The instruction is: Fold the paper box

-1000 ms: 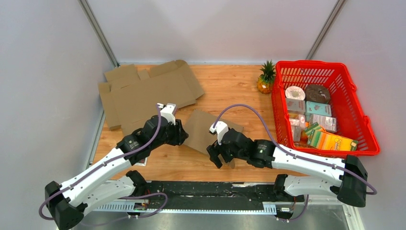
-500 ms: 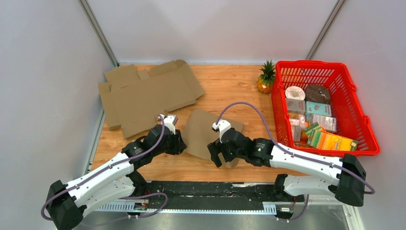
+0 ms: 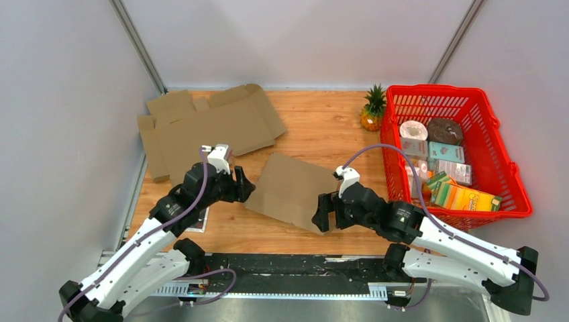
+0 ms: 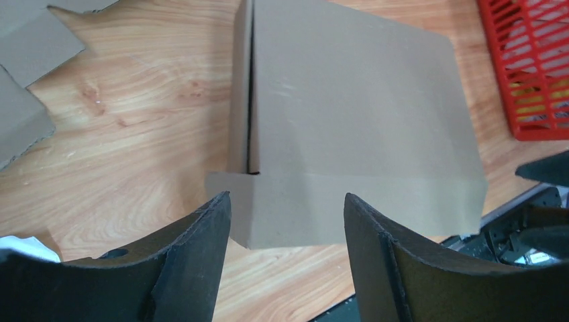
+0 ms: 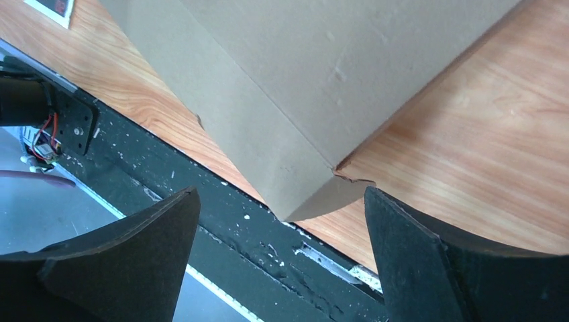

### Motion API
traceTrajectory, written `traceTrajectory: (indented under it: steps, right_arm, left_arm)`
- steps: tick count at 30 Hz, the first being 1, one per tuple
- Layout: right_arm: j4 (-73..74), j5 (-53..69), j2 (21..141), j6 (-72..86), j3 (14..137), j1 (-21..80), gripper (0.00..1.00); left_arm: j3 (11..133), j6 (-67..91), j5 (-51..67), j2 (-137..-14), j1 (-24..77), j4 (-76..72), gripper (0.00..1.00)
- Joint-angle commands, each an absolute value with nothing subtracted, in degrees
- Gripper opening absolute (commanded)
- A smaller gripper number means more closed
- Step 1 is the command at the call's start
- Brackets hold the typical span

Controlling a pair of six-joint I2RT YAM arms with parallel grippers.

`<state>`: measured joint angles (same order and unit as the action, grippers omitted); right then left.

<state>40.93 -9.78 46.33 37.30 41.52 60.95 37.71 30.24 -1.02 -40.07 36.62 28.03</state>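
Observation:
A flat folded brown paper box [image 3: 290, 192] lies on the wooden table between my arms. It also shows in the left wrist view [image 4: 349, 134] and the right wrist view [image 5: 322, 74]. My left gripper [image 3: 244, 188] is open and empty at the box's left edge, not touching it; in its own view [image 4: 287, 218] the fingers frame the box's near flap. My right gripper [image 3: 322, 216] is open and empty at the box's near right corner; in its own view [image 5: 282, 221] that corner sits between the fingers, above the table's front edge.
A larger unfolded cardboard sheet [image 3: 201, 131] lies at the back left. A red basket [image 3: 493, 154] of groceries stands at the right, a small pineapple [image 3: 372, 111] beside it. A black rail [image 3: 295, 265] runs along the front edge. A small card [image 3: 201, 221] lies under the left arm.
Both grippers have pulled back from the box: the left one moved left, the right one moved right and nearer. The box now lies flat and uncovered between them.

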Motion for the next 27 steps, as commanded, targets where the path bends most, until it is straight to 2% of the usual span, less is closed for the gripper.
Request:
traceTrajectory:
  steps: [1, 5, 14, 22, 24, 27]
  right_arm:
    - [36.5, -6.7, 45.3, 40.2, 37.4, 58.9, 0.95]
    - [32.0, -4.7, 47.9, 39.4, 35.4, 56.2, 0.9]
    - [31.3, 2.0, 52.2, 39.1, 34.6, 55.2, 0.78]
    - [28.3, 8.5, 55.4, 40.2, 34.7, 54.5, 0.7]
    - [28.3, 11.9, 56.6, 41.0, 35.0, 53.8, 0.66]
    - [28.5, 15.1, 58.0, 41.0, 34.8, 52.9, 0.65]
  left_arm:
    - [38.2, 25.2, 10.1, -47.4, 31.9, 26.0, 0.7]
    - [37.7, 23.1, 10.4, -50.6, 31.7, 21.0, 0.69]
    - [34.9, 21.2, 13.7, -54.0, 31.6, 21.5, 0.61]
    - [29.3, 27.2, 21.1, -52.5, 31.6, 17.7, 0.48]
    - [28.7, 28.4, 21.4, -51.2, 31.6, 18.0, 0.47]
    - [28.0, 29.4, 21.8, -47.8, 31.6, 19.9, 0.47]
